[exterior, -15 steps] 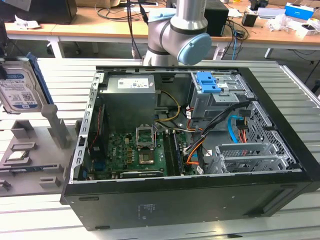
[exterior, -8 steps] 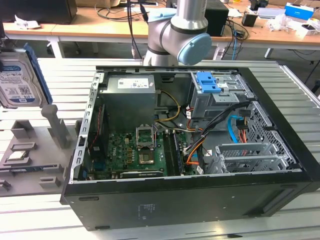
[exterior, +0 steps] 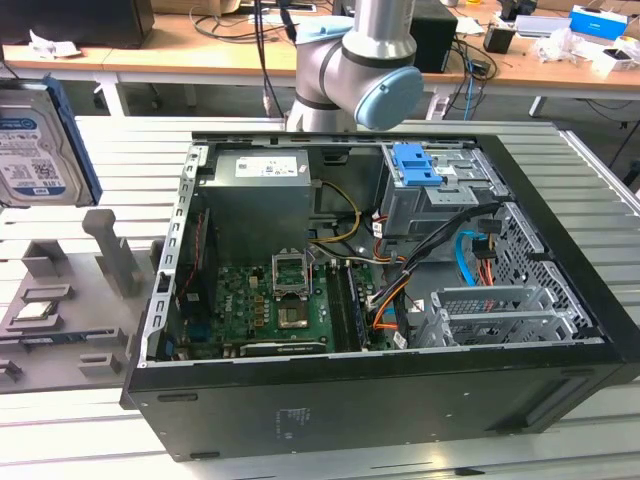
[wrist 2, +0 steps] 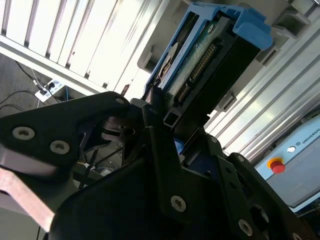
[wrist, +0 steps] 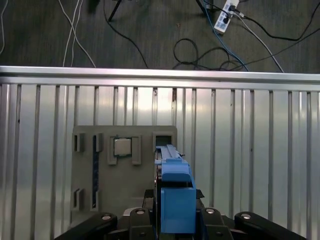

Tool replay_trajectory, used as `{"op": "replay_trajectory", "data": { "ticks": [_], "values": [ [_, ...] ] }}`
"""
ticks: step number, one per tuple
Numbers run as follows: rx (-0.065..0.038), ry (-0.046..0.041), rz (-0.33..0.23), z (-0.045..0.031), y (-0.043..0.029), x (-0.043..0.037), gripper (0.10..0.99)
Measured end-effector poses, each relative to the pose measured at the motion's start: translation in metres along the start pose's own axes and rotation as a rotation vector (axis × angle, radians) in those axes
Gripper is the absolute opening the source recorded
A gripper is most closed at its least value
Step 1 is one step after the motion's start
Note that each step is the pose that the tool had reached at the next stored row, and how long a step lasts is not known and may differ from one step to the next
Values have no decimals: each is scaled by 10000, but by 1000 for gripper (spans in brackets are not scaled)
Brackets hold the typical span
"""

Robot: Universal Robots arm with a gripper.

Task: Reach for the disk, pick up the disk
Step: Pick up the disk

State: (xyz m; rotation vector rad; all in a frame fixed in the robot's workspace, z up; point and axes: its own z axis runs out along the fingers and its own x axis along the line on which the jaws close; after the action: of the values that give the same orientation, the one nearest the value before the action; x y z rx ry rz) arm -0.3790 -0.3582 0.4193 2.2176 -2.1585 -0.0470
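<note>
Clamping the disk edge-on, the gripper holds its matte black fingers closed against the rectangular silver drive and its glossy blue plastic bracket. In the first wrist view it hangs over a grey moulded tray, seating 1 small square metallic chip, on the ribbed aluminium table. At the exterior view's left the disk shows its label, cropped by the frame edge, well apart from the open black computer case.
</note>
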Motion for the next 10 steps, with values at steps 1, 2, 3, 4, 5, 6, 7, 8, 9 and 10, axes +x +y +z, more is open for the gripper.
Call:
{"op": "replay_trajectory", "data": {
  "ticks": [1, 2, 3, 4, 5, 6, 7, 8, 9, 10],
  "values": [
    [-6, 1, 0, -21, -2, 0, 365],
    [-10, 3, 0, -35, -3, 0, 365],
    [-18, 4, 0, -58, -5, 0, 365],
    [-29, 7, 0, -94, -8, 0, 365],
    [-35, 9, 0, -115, -10, 0, 365],
    [-42, 12, 0, -133, -11, 0, 365],
    [-53, 15, 0, -163, -14, 0, 365],
    [-62, 17, 1, -187, -17, 0, 365],
    [-72, 19, 0, -215, -20, 0, 365],
    [-80, 21, 0, -236, -22, 0, 365]
  ]
}}
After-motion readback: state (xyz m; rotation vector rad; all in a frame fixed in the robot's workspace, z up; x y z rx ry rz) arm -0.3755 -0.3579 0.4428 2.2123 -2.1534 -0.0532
